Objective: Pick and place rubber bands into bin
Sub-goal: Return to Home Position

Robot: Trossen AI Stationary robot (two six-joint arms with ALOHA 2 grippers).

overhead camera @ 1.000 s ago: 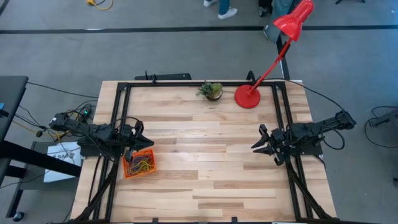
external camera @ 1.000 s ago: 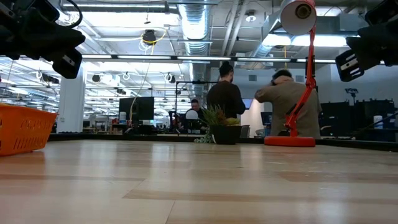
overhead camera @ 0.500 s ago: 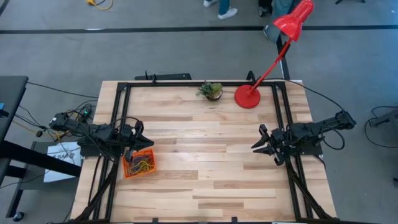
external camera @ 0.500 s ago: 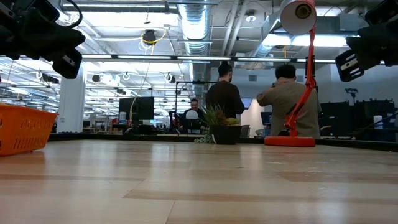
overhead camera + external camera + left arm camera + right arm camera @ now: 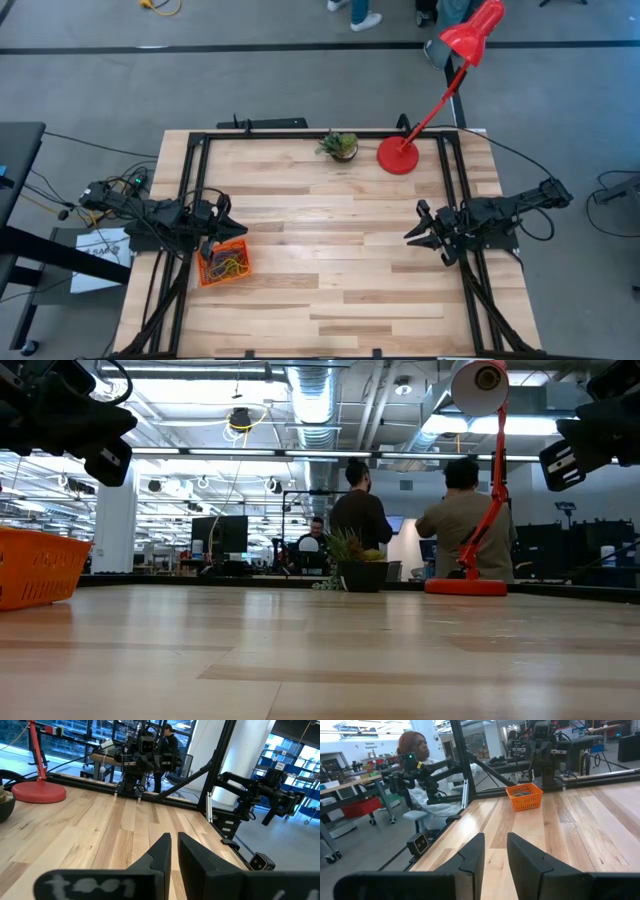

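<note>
The orange bin point(image 5: 224, 262) stands on the table near its left edge and also shows in the low view point(image 5: 35, 565) and the right wrist view point(image 5: 524, 796). Several rubber bands point(image 5: 230, 266), purple and yellow, lie tangled inside it. My left gripper point(image 5: 222, 228) hangs level above the bin's far edge, clear of the table. Its fingers point(image 5: 165, 851) are shut, with nothing between them. My right gripper point(image 5: 415, 232) hangs level by the table's right edge, its fingers point(image 5: 525, 851) a little apart and empty.
A red desk lamp's base point(image 5: 397, 155) and a small potted plant point(image 5: 341, 146) stand at the far edge. Bare wood point(image 5: 330, 250) stretches between the two grippers. People stand in the room beyond the far edge point(image 5: 462, 520).
</note>
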